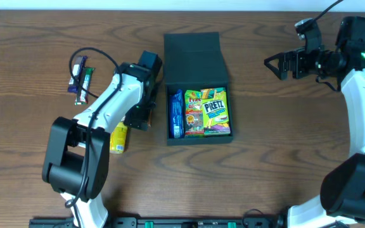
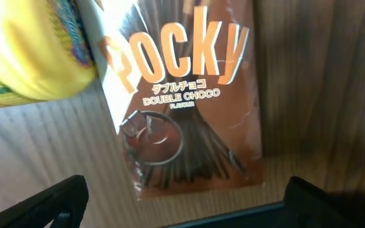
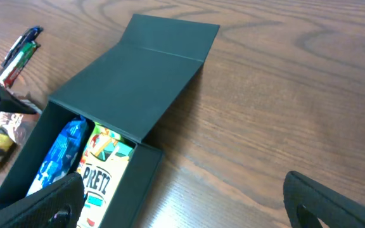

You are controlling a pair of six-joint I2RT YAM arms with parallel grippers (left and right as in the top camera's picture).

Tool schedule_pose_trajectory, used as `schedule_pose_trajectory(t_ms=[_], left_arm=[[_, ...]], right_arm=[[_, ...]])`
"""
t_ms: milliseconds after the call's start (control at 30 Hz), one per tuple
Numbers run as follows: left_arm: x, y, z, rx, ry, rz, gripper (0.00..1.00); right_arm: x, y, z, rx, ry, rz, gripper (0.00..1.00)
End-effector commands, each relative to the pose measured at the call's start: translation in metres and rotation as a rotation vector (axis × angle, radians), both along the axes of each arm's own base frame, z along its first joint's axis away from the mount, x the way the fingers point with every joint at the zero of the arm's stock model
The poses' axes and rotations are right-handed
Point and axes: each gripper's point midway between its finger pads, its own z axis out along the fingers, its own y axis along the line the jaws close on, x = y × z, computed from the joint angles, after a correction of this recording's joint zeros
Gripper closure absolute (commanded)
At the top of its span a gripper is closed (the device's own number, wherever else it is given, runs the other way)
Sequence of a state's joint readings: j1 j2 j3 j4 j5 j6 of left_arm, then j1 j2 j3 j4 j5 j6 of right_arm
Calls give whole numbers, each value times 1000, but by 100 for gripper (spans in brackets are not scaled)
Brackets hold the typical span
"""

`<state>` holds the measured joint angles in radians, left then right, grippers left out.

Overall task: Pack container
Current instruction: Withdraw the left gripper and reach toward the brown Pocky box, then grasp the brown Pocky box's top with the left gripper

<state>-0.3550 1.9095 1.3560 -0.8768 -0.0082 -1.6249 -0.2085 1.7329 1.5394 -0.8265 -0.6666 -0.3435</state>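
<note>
The dark teal container (image 1: pixel 198 140) sits mid-table with its flap lid (image 1: pixel 194 57) laid open behind it. Inside lie a blue pack (image 1: pixel 175 114) and Pretz packs (image 1: pixel 215 111). My left gripper (image 1: pixel 138 119) hovers just left of the container, open. In the left wrist view it (image 2: pixel 185 215) stands wide above a brown Pocky pack (image 2: pixel 182 95) that lies flat on the table, with a yellow pack (image 2: pixel 30 50) beside it. My right gripper (image 1: pixel 272 64) is far off at the back right, open and empty (image 3: pixel 185 209), looking down at the container (image 3: pixel 141 183).
Two thin snack bars (image 1: pixel 81 79) lie at the back left. The yellow pack (image 1: pixel 118 138) lies left of the container near my left arm. Bare wood lies between the container and my right arm.
</note>
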Motion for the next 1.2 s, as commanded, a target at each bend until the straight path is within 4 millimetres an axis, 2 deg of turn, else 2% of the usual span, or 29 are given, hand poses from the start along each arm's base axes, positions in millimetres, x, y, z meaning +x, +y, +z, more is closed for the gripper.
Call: schedule_pose_trajectory(t_ms=[0,100,333,633,800,1167], left_arm=[[0,7,-9,25,-13,22,0],[3,14,-16,52,-39,27,0],[11,34,-17,59,-49,40,0],[9,35,-18,55,-34,18,0],[2,31,-33,9,27,28,0],[6,43,-34,11,27,35,0]], right_arm=[[0,0,1,22,0,2,1],[0,0,1,22,4,2,1],[0,0,1,22,1,2,1],[0,1,1,23,4,2,1],[-1,1,1,24,7,2,2],[-4,1,-1,26,21,1,2]])
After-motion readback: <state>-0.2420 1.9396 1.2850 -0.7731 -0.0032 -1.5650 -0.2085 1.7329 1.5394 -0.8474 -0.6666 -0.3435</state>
